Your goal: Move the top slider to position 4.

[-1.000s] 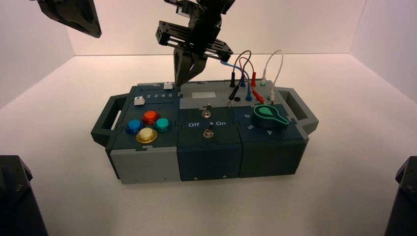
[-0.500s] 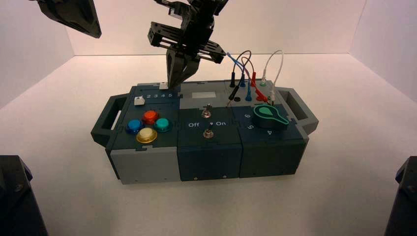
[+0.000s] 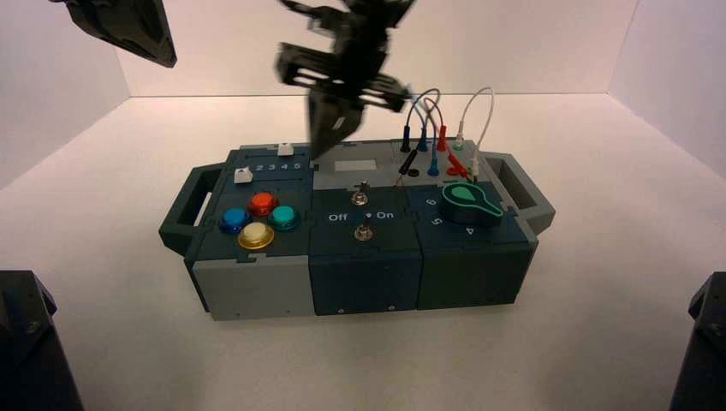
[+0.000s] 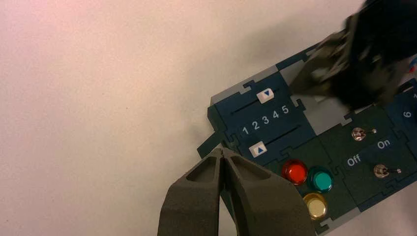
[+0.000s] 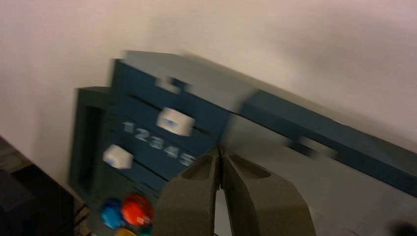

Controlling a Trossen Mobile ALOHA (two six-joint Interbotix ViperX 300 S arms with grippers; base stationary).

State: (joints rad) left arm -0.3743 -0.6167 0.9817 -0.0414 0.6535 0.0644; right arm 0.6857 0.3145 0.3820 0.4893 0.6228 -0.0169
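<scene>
The parked left end effector (image 3: 163,60), narrow, fingers together, hangs high left of the box (image 3: 364,282). Farther off, lower white squarish plastic slider (image 3: 243,175) sits at 1; beyond, its twin, the top slider (image 3: 285,150), lines up with white printed 4 (image 4: 276,114). The right end effector (image 3: 318,156), also pinched narrow, hovers just right of it.

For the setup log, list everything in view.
Top slider: one, white, far left of box, at 4
Lower slider: one, white, nearer, at 1
Buttons: four, red, blue, green, yellow, near left
Switches: two, silver, middle
Knob: one, green and black, right
Wires: several, black, blue, red, white, far right
Box: one, grey and dark blue
Left gripper: one, black, parked above and left of box
Right gripper: one, black, over box's far side
</scene>
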